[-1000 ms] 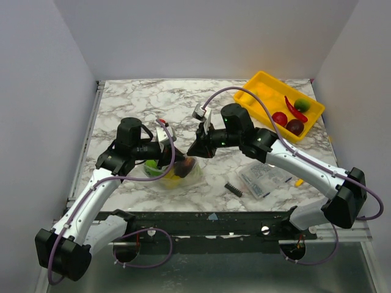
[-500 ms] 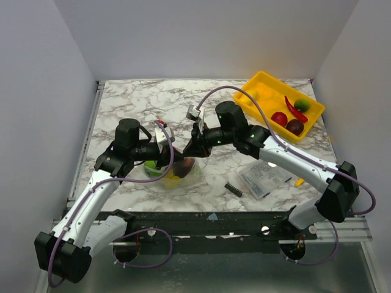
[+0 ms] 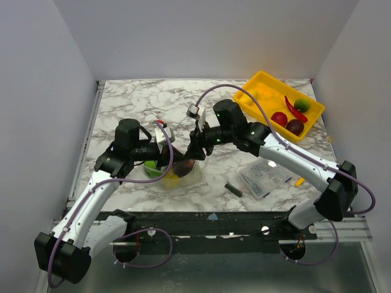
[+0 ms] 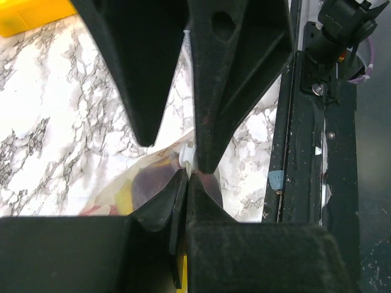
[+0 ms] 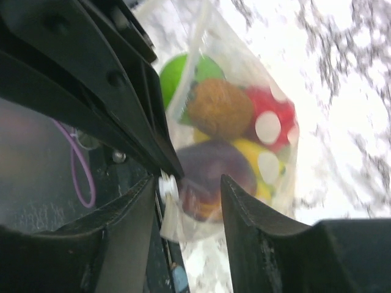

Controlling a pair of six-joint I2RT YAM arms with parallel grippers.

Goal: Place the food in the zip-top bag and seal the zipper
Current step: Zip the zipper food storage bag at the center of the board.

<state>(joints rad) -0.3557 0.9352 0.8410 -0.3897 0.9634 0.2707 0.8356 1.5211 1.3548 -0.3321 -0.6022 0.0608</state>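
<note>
We are looking at the zip-top bag (image 3: 176,173) hanging with both pairs of fingertips close together at one end of its mouth. Its filled belly is sagging below them and its mouth edge, with the zipper (image 5: 197,43), is turning up toward them. The left gripper (image 4: 186,183) is pressing its fingers together on that edge, pinching the film. The right gripper (image 5: 189,183) is holding its fingers spread, straddling the bag's end (a small white piece (image 5: 166,186) is sitting just beside one tip). The food (image 5: 220,110) is sitting inside the bag, just beyond the right fingertips.
</note>
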